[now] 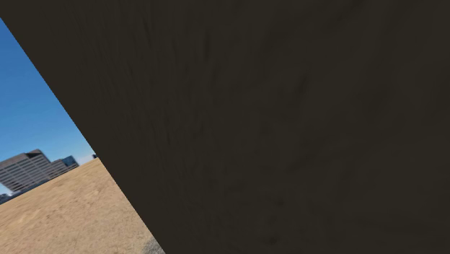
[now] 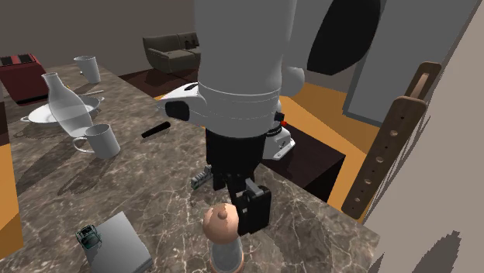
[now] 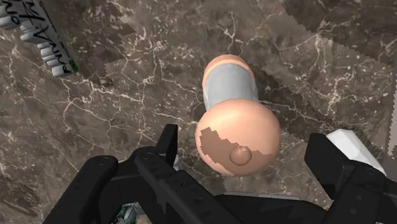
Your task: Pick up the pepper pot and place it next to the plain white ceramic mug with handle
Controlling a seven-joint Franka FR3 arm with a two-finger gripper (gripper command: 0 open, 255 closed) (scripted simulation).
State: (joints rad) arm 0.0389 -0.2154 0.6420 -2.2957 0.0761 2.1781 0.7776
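Wrist view: the pepper pot (image 3: 238, 137) is seen from its rounded top, standing upright on the dark marbled worktop (image 3: 114, 89).
Tool state: the tool (image 3: 248, 153) is spread wide and holds nothing. Its fingers (image 3: 167, 143) stand either side of the pot's head, and neither touches it.
Key relation: the pot lies straight ahead on the tool's line of reach, in the gap between the fingers and a little nearer one of them. Its long axis is vertical, in line with the approach.
Second exterior view: the pepper pot (image 2: 223, 236) stands near the worktop's front edge, and the tool (image 2: 250, 208) is close beside its head.
Goal side: a nearer mug (image 2: 102, 140) and a farther mug (image 2: 88, 68), both white, stand well apart from the pot toward that view's left. I cannot tell which one is meant.
Next move, as a judgement: lower further along the pot's body, then close.
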